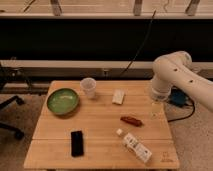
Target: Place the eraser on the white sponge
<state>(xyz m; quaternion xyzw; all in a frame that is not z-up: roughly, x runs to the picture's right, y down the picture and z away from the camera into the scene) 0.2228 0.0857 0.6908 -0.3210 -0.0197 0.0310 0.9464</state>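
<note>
Gripper (156, 107): hangs below the pale arm (172, 75) over the table's (100, 131) far-right edge. It carries nothing that I can see; whether it is released or clenched cannot be told.
Brown oblong (131, 120): the nearest thing to the gripper, just to its left in view and slightly toward the camera.
White sponge (118, 96): a little farther left of the gripper, slightly behind its line, lying alone with nothing on it.
White bottle (136, 146): on its side, toward the camera from the gripper at the front edge.
Cup (88, 87): beyond the sponge from the gripper, standing upright.
Eraser (77, 143): well apart from the gripper, across the table toward the front-left, lying flat and not yet picked up.
Green plate (63, 101): farthest from the gripper, at the left side.
Risk, reach: the likely path to the eraser passes over the brown oblong and near the bottle; a low sweep could knock either.
Risk, grasp: the eraser looks thin and flat, so a pinch may slip.
Risk, placing: the sponge is smaller than the eraser and looks soft; off-centre, the eraser may tip off.
</note>
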